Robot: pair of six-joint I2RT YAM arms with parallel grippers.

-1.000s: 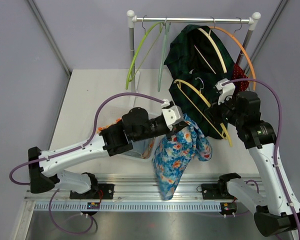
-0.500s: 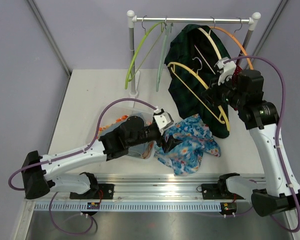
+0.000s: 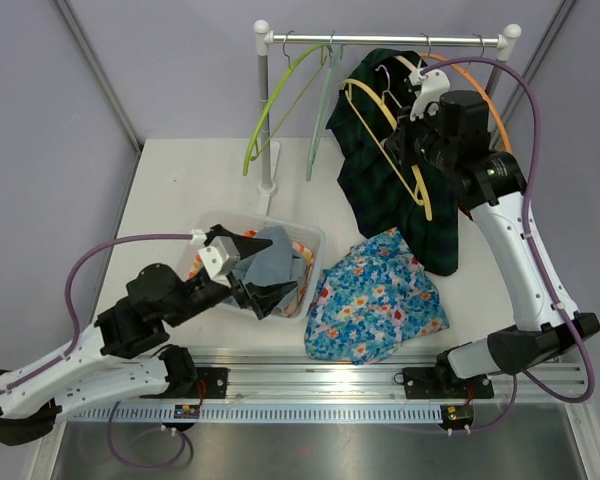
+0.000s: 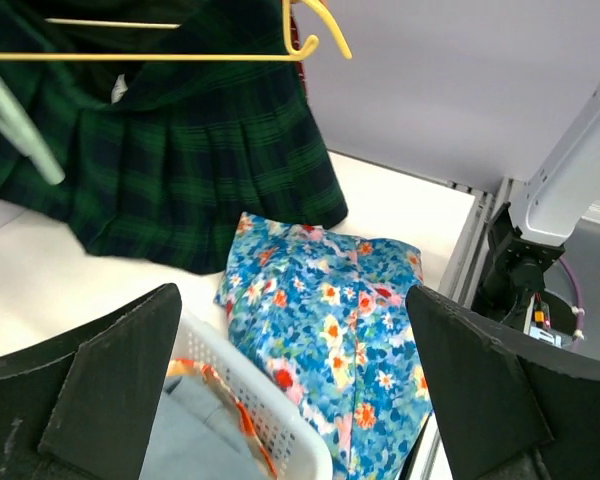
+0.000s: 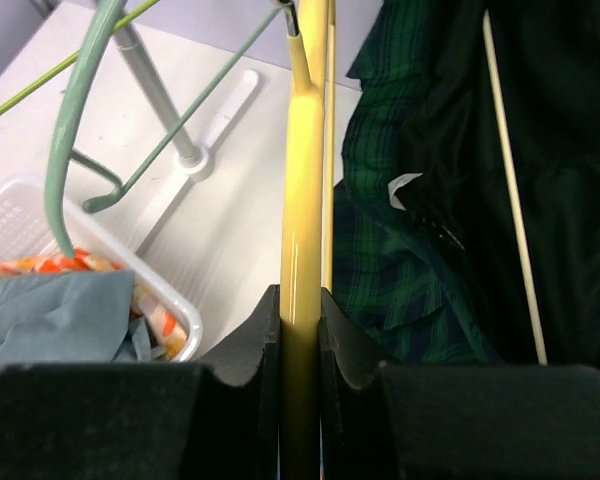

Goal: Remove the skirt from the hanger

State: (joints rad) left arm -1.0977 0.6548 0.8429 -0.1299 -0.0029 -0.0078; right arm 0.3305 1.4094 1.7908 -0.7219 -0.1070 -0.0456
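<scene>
**Left arm** (image 3: 90, 362): I lie low, stretched from my base at the near left toward the garment rail (image 3: 380, 41), with the wrist angled up and to the right and stopping well short of that rail.

**Left gripper** (image 3: 265, 272): my two dark fingers (image 4: 110, 385) stand spread to their full width, with nothing between them and the pads touching nothing.

**Right arm** (image 3: 525, 255): I rise steeply from my base at the near right, with the elbow bowed outward and the forearm turned back to the left, ending just below the rail.

**Right gripper** (image 3: 416, 132): my jaws are drawn nearly together, clamped on the shoulder bar of a yellow hanger (image 5: 302, 200), which runs straight up from between my fingertips in the right wrist view.
</scene>
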